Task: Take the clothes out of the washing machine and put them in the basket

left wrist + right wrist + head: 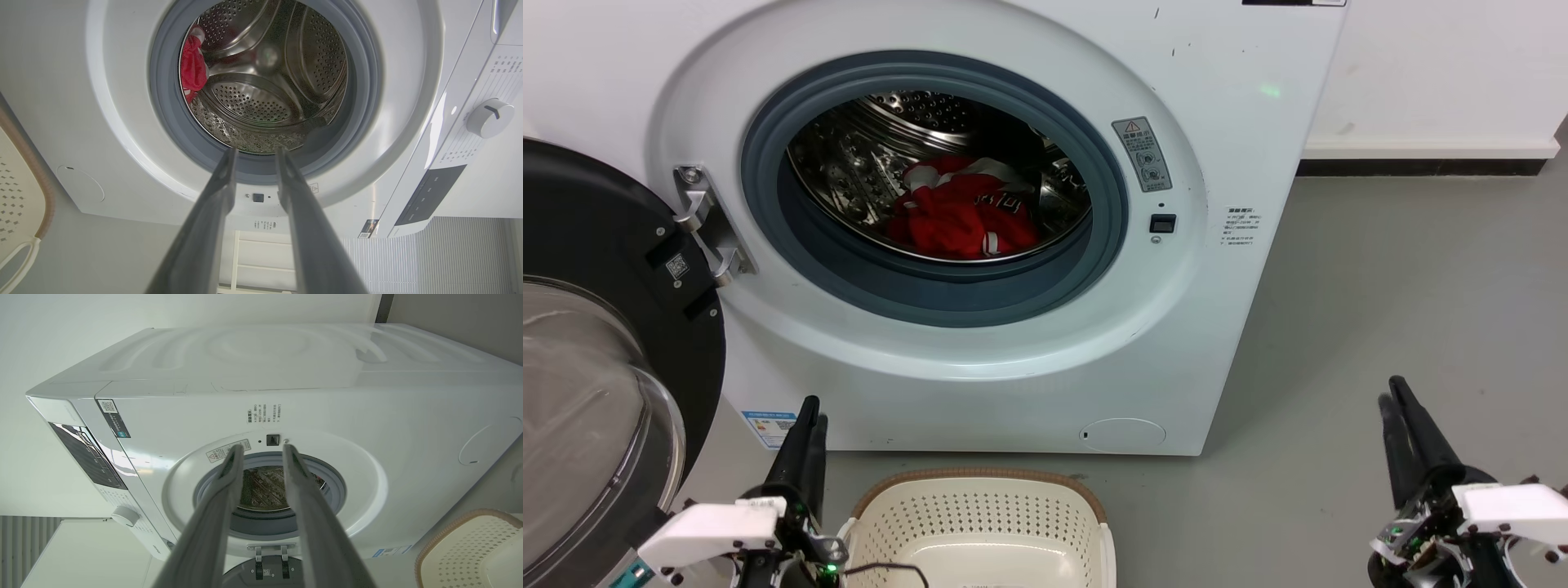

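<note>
A: Clothes [964, 216]?
B: Red heap lying low in the drum [849, 163] of the washing machine [1241, 122]. None seen in the basket [980, 475].
A: Why is the basket there?
B: It sits on the floor [1380, 286] just in front of the machine, under the porthole. Probably for a short drop. The door [596, 245] is swung wide to the left, off the reach path.
A: Arms?
B: Left gripper [813, 412] just beside the basket, right gripper [1390, 392] well off to the right. Both are low with fingers aimed at the machine. Jaws on each are parted by a narrow gap and hold nothing. I judge the reach is not yet begun.
</note>
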{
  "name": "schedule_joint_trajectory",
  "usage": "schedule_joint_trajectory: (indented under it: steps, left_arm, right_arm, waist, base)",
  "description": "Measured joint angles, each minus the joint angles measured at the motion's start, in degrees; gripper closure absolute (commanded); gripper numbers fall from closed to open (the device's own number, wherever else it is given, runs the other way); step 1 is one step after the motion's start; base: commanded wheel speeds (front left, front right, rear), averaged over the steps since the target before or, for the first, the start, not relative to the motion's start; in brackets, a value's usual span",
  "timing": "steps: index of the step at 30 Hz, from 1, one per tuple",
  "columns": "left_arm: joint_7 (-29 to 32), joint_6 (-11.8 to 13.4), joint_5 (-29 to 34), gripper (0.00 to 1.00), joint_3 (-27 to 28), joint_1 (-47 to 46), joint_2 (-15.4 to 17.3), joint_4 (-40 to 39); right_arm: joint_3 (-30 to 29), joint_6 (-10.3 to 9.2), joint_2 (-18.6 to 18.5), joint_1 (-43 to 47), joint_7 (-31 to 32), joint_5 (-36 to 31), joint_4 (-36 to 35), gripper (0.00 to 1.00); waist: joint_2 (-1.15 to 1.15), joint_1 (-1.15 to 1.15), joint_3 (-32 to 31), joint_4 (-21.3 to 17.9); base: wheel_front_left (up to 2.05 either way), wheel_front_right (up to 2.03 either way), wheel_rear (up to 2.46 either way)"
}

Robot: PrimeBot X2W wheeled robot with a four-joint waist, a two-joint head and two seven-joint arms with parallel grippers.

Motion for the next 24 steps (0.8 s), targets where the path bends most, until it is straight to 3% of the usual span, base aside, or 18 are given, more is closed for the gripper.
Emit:
schedule_joint_trajectory:
  steps: [14,24]
  left_arm:
    - [-3.7,0.0,1.4,0.00,-4.4,0.1,-0.1,-0.5]
    - [-6.7,0.0,14.7,0.00,-5.8,-0.8,-0.1,-3.8]
  right_arm:
    - [1.7,-0.01,0.1,1.1,-3.7,-4.0,-1.9,0.00]
    - [2.5,-0.01,0.2,1.2,-6.6,-18.5,-4.8,0.00]
  waist:
    - [0.00,0.00,0.1,0.1]
    - [0.00,0.00,0.3,0.1]
  base:
    - [0.00,0.00,0.00]
    - [0.00,0.00,0.00]
